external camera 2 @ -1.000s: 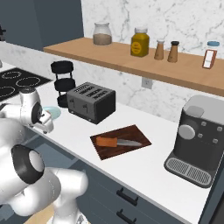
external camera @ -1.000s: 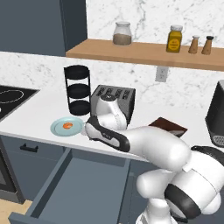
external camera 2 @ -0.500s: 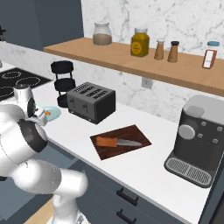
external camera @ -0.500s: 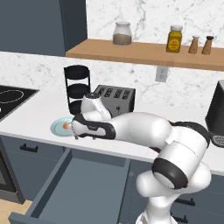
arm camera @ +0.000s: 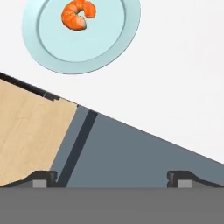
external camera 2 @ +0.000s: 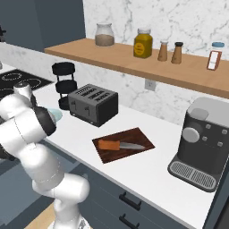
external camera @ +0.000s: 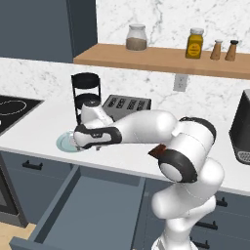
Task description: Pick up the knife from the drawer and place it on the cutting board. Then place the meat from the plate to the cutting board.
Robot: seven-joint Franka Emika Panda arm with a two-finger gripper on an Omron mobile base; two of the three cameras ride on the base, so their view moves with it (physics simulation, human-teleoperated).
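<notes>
The meat lies off-centre on the plate, and the knife already rests on the board. Our gripper (jaws wide, empty) is off to the plate's side, over the counter edge and open drawer; we risk pinching the rim or nudging the small curled lump away if we descend misaligned.

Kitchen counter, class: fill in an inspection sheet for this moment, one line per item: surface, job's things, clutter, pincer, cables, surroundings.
Surface: white counter.
Job's things: knife lies on the cutting board; meat sits on the plate; drawer pulled open, its grey inside bare.
Clutter: toaster, black tiered rack, coffee machine.
Pincer: open, holding nothing, above the counter edge short of the plate.
Cables: nothing seen.
Surroundings: wooden shelf with jars and shakers; wall socket; hob.
</notes>
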